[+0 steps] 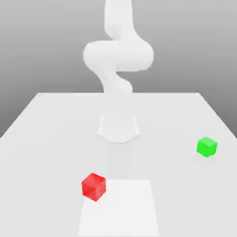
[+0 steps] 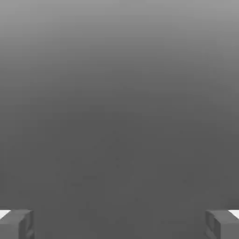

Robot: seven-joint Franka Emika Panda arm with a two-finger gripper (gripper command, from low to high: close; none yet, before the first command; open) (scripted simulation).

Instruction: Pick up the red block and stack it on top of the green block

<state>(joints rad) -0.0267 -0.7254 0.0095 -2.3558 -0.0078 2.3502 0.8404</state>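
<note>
The red block (image 1: 94, 186) rests on the white table toward the front, a little to the exterior view's left of centre. The green block (image 1: 207, 146) sits apart from it, farther back on the exterior view's right. The pale white arm (image 1: 118, 55) rises behind them at the table's middle and is well away from both blocks. In the hand view my gripper (image 2: 119, 224) is open. Its two grey fingertips (image 2: 16, 224) stand far apart with nothing between them, over a plain grey surface.
The white table (image 1: 51, 120) is wide and flat, with its far edge behind the arm. A slightly brighter rectangular patch (image 1: 118, 208) lies on the table just beside the red block, toward the front.
</note>
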